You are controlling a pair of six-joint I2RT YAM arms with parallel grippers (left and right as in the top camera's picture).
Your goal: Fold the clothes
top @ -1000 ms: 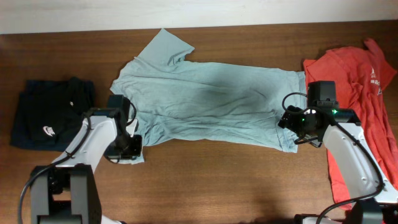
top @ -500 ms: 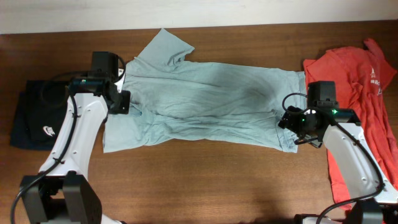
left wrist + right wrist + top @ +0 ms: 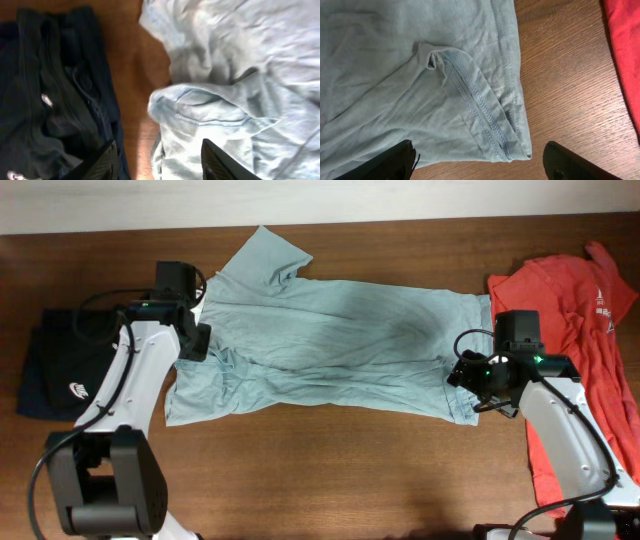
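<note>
- Navy shirt (image 3: 70, 370): lies heaped at 9 o'clock on the table (image 3: 330, 470), just beside the grey shirt's left end, and is not in play.
- Left gripper (image 3: 162, 160): hangs over the grey shirt's left end, at about 10 o'clock of that shirt. Its jaws stand partly apart with nothing between them. A rumpled sleeve lies right below.
- Grey shirt (image 3: 340, 340): lies spread sideways mid-table toward 12 o'clock, with the neck end left and the hem right. 1 sleeve sticks out at 11 o'clock. The part at 8 o'clock is creased and bunched.
- Right gripper (image 3: 480, 162): sits over the hem corner at 4 o'clock of the grey shirt, jaws wide and empty. The hem there has a small turned-up tuck.
- Orange shirt (image 3: 580, 330): lies loose at 3 o'clock, just beside the grey hem, waiting its turn.
- Step in hand, as a judgement: the grey shirt is laid out but not yet properly folded, and the left arm looks set for a fresh grasp.
- Next move, likely: the left gripper needs to drop onto the bunched left cloth and pinch it, while the right stays still. The bunched left cloth may need smoothing first, or the fold may go crooked.
</note>
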